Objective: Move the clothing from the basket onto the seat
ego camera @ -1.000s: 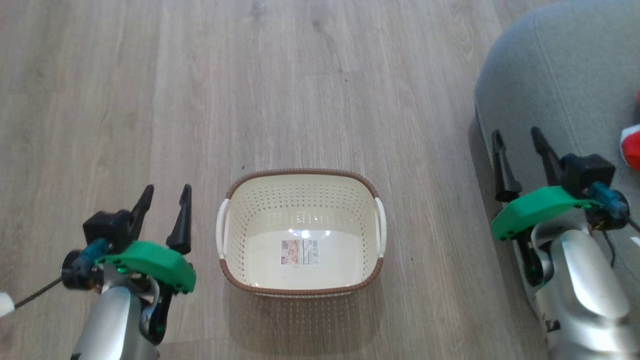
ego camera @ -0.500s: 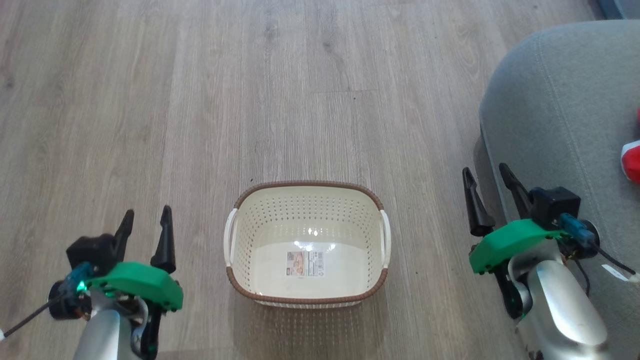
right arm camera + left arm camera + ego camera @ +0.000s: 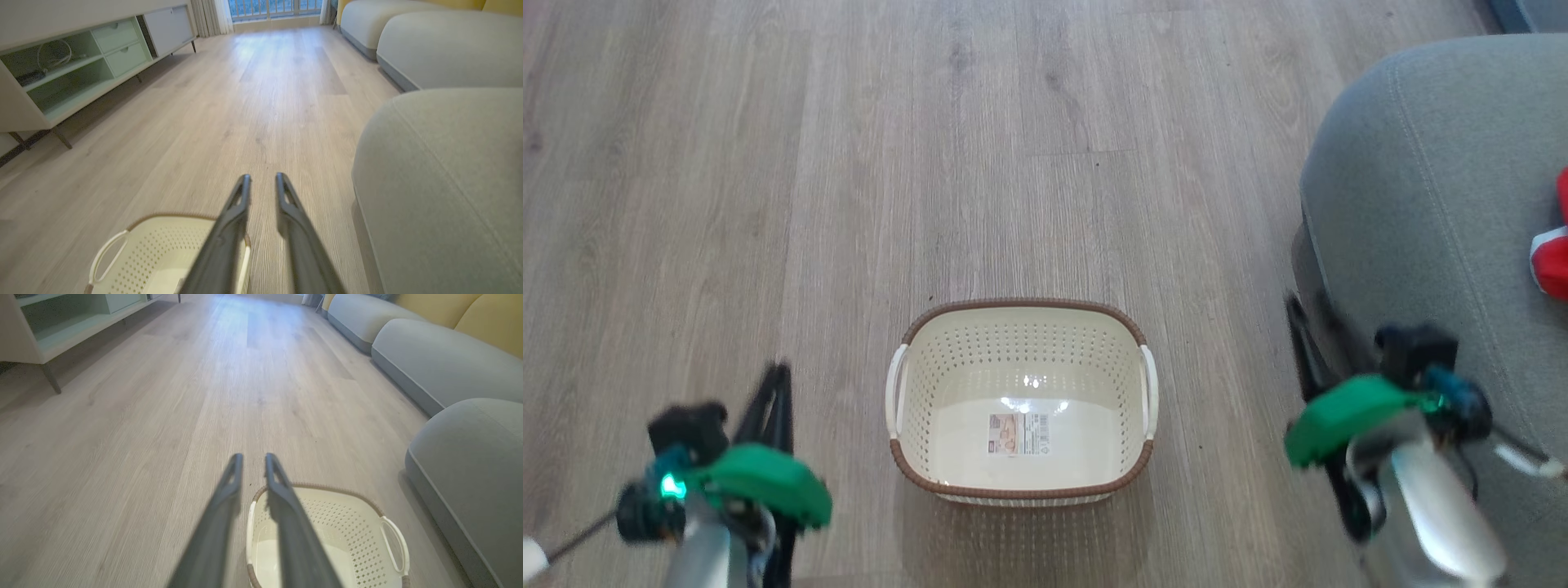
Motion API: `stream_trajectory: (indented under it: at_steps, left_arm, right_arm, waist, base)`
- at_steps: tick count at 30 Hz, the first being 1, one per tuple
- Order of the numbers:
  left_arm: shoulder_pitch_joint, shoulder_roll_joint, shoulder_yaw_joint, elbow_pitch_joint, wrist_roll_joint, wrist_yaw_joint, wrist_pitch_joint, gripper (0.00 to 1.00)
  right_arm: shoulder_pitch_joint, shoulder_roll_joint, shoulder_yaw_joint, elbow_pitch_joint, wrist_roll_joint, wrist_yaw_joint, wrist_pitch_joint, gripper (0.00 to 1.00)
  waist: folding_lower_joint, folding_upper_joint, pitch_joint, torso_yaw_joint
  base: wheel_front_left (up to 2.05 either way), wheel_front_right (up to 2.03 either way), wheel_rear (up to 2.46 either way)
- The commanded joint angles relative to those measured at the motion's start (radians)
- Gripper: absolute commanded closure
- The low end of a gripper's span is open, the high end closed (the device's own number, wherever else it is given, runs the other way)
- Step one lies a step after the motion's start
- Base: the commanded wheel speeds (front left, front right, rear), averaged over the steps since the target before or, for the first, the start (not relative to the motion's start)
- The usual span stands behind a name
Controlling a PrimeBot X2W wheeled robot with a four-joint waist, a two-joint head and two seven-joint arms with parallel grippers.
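At 3 o'clock in the head view, the clothing (image 3: 1553, 261) lies on the seat (image 3: 1405, 204); the basket (image 3: 1019, 303) at 6 o'clock sits empty. I've drawn both arms back, left gripper (image 3: 253, 459) and right gripper (image 3: 262, 179) fingers closing, holding nothing. The job looks finished to me.

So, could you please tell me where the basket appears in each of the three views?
Head view: basket at lower centre.
Left wrist view: basket at the bottom, right of centre.
Right wrist view: basket at the bottom left.
Shared landmark: the grey seat, right of the basket in all three.
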Motion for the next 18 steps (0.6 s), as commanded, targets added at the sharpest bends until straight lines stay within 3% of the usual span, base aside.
stream_trajectory:
  at_steps: [1, 18]
  left_arm:
    - [0.011, -0.002, 0.001, 0.017, -0.002, 0.0, 0.001, 1.0]
    - [0.027, -0.003, 0.006, -0.005, -0.175, 0.0, 0.047, 1.0]
  right_arm:
    - [0.014, 0.0, -0.001, 0.016, 0.002, 0.0, 0.002, 1.0]
    - [0.045, 0.002, -0.02, -0.013, 0.179, 0.0, 0.048, 1.0]
  waist:
    - [0.0, -0.0001, 0.0, 0.0]
    - [0.0, -0.0001, -0.01, 0.002]
  base:
    - [0.0, 0.0, 0.0]
    - [0.0, 0.0, 0.0]
